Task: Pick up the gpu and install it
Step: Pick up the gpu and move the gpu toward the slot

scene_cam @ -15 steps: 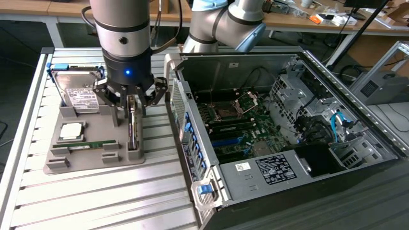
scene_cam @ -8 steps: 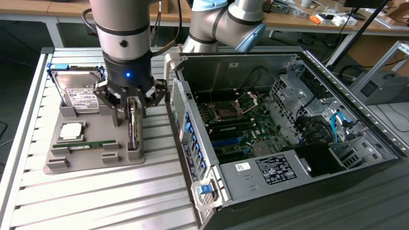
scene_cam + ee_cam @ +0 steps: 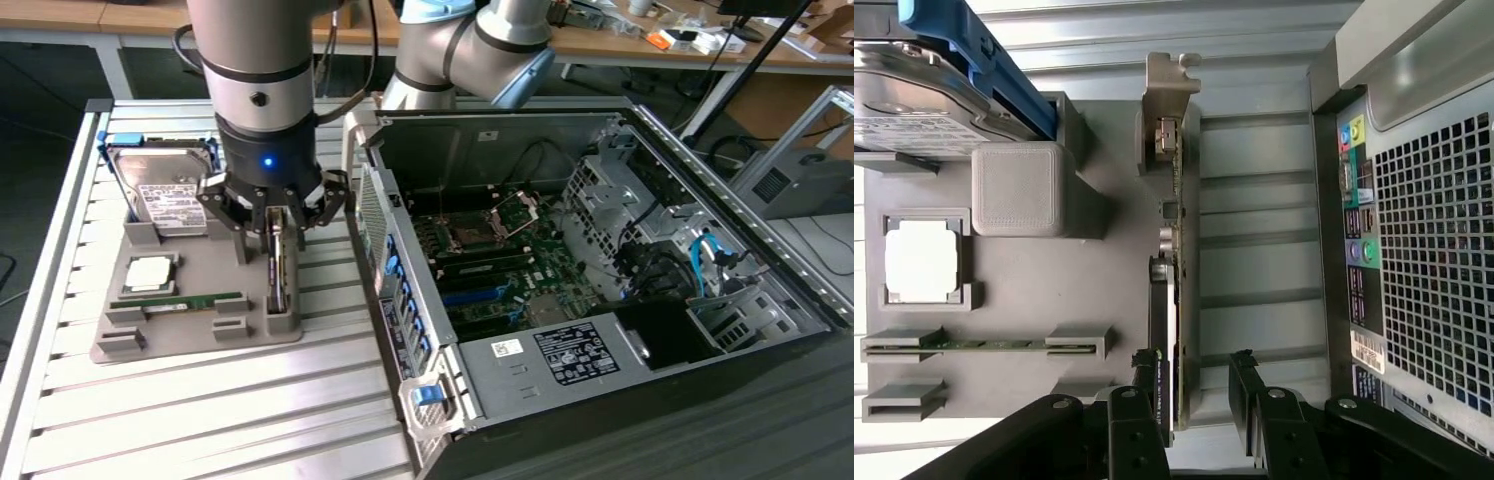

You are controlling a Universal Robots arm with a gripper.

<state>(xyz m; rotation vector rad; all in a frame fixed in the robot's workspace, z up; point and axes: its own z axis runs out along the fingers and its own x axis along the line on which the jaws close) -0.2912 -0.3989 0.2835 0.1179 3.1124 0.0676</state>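
Item: gpu (image 3: 276, 278), a thin flat dark circuit card with a silvery metal edge, standing on edge in a slot of the flat grey moulded fixture tray (image 3: 187, 345), not yet lifted. The black multi-link gripper (image 3: 1199, 378) hangs directly over it with its fingers apart, straddling one end of the card. In the exterior view the boxy silver hard drive (image 3: 167, 195) lies at ten o'clock of the card, the slim green memory stick (image 3: 194, 300) at nine and the open grey metal computer case (image 3: 467, 150) at three. Step judged: the pick-up, at the grasp, which calls for the fingers to meet the card's two flat faces squarely.
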